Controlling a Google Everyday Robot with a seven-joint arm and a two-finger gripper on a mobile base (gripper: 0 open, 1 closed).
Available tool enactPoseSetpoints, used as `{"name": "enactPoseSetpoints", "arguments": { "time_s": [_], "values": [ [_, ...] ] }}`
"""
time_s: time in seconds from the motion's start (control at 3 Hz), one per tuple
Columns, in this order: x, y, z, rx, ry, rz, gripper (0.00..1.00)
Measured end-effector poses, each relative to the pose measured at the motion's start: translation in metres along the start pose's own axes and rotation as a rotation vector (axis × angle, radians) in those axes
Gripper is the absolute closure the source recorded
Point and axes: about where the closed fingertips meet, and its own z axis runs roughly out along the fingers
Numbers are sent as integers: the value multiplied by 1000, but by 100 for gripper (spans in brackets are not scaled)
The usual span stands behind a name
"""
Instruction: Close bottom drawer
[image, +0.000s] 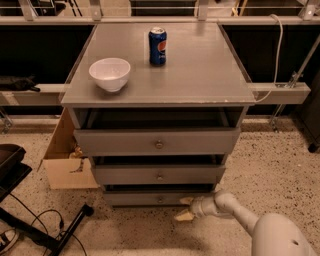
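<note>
The bottom drawer (145, 198) is the lowest and narrowest grey front of three, with a small brass knob (160, 199). Its front stands only slightly out from the cabinet, and its inside is hidden. My gripper (185, 208) is low at the drawer's right front corner, on a white arm coming from the lower right. One tan fingertip lies against the drawer front, the other points down to the floor. The fingers are spread and hold nothing.
A white bowl (110, 74) and a blue soda can (157, 46) stand on the cabinet top (200, 65). The top drawer (157, 142) and middle drawer (159, 175) stick out. A cardboard box (65, 160) sits to the left, with black stand legs and cables (45, 232) on the floor.
</note>
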Motion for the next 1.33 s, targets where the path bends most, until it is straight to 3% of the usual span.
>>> {"name": "enactPoseSetpoints", "arguments": {
  "time_s": [0.33,0.67,1.0,1.33],
  "values": [
    [-1,2,0,-1,2,-4,65],
    [-12,28,-7,-9,25,-48,88],
    [-26,35,-53,61,69,-126,100],
    [-30,53,-103,102,143,-175,100]
  ]
}}
